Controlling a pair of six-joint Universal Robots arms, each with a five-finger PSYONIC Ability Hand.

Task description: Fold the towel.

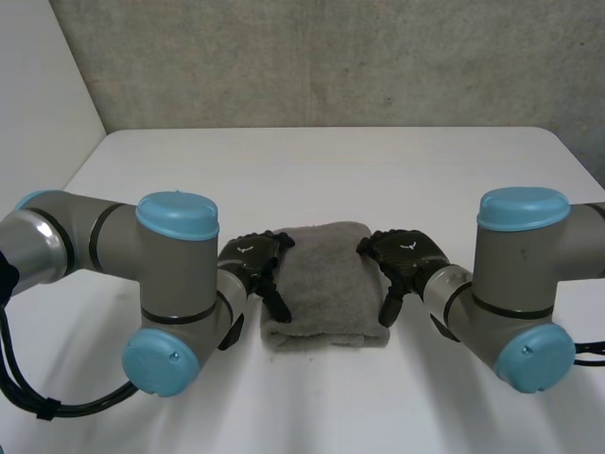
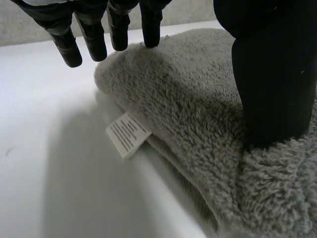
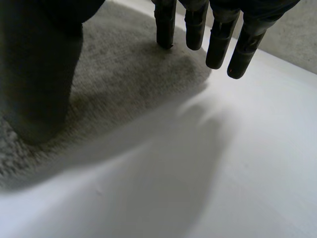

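A grey towel (image 1: 321,284) lies folded into a thick rectangle on the white table (image 1: 331,161), between my two hands. My left hand (image 1: 251,261) is at the towel's left edge. In the left wrist view its fingers (image 2: 118,30) are straight above the fold's rim and its thumb (image 2: 272,79) rests on top of the towel (image 2: 188,109). My right hand (image 1: 406,255) is at the right edge. Its fingers (image 3: 218,42) hang straight over the rim of the towel (image 3: 124,79), with the thumb (image 3: 39,64) lying on the pile. Neither hand grips the cloth.
A white care label (image 2: 128,135) sticks out from between the towel's layers on the left side. Bare white table surrounds the towel, with a grey wall (image 1: 331,57) behind its far edge. Both forearms reach in from the sides, raised above the table.
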